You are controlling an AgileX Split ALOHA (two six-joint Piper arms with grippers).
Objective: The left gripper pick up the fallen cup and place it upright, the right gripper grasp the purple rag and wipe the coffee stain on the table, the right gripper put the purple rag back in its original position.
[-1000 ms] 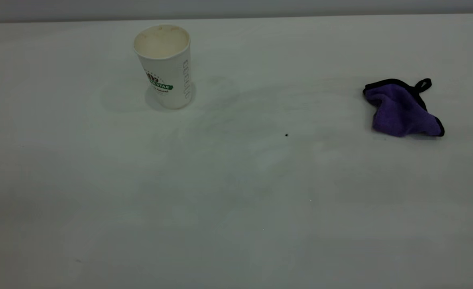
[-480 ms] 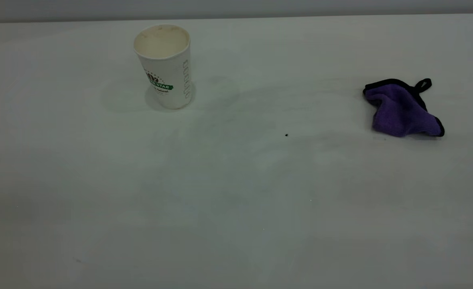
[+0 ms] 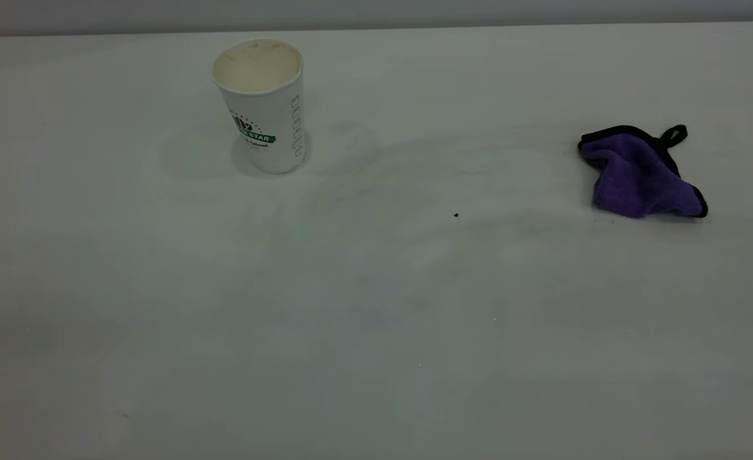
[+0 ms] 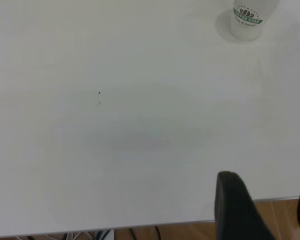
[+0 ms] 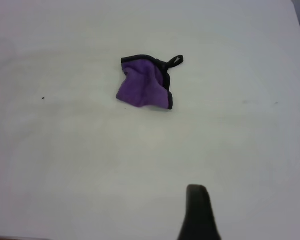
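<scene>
Purple microfibre, black-edged: the purple rag, crumpled at the right of the table, long axis from far-left to near-right, loop at the far right corner. Held by nothing. Well apart to its left, at the far left, the cup, upright on its base, cream-stained mouth up. Between the two, only a tiny black speck; no coffee stain to be made out, so wiping judged done and the rag judged back in place.

Right gripper near of the rag and well apart from it, the closer arm by far; wide or narrow, cannot tell. Left gripper at the near table edge, spread wide and holding nothing, cup far off beyond it. Probably nothing left but to stay clear.
</scene>
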